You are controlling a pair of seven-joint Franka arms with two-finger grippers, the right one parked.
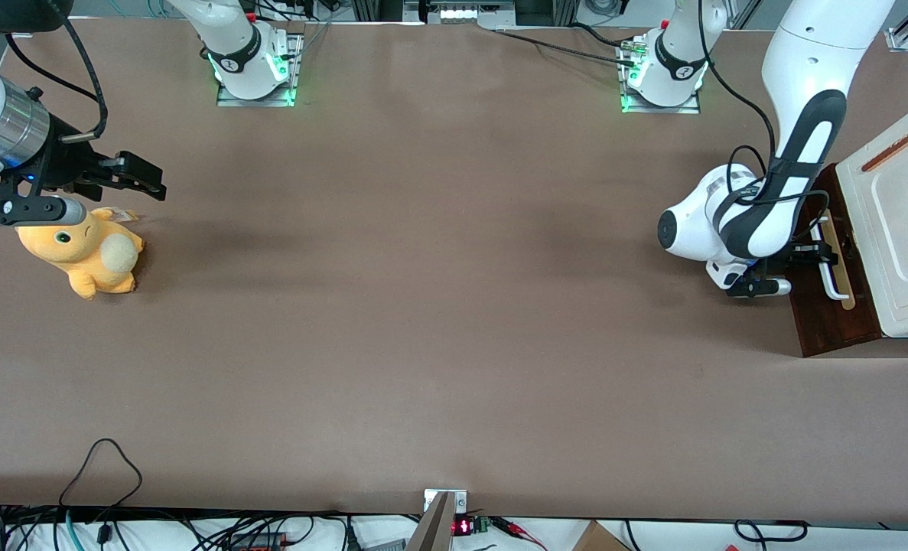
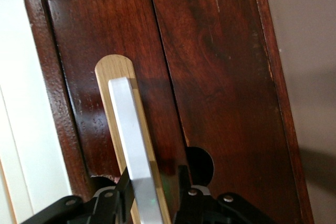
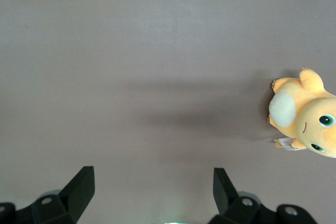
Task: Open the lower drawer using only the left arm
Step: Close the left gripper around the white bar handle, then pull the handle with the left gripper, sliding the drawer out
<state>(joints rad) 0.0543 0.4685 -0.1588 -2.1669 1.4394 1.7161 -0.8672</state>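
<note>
The lower drawer (image 1: 825, 325) has a dark brown wooden front and sits under the cream-white cabinet (image 1: 901, 229) at the working arm's end of the table. None of its pale inside shows. Its white bar handle (image 1: 834, 268) lies on a tan strip. The left arm (image 1: 794, 138) reaches down in front of the drawer. Its gripper (image 1: 819, 256) is at the handle. In the left wrist view the drawer front (image 2: 220, 77) fills the frame. The gripper (image 2: 153, 192) is open with its fingers (image 2: 123, 187) on either side of the handle (image 2: 131, 140). One finger touches the bar and the other stands a little apart.
The cabinet's cream panel carries a small orange-brown handle (image 1: 888, 152). A yellow plush toy (image 1: 90, 249) lies toward the parked arm's end of the table; it also shows in the right wrist view (image 3: 307, 119). Cables run along the table's front edge (image 1: 102, 459).
</note>
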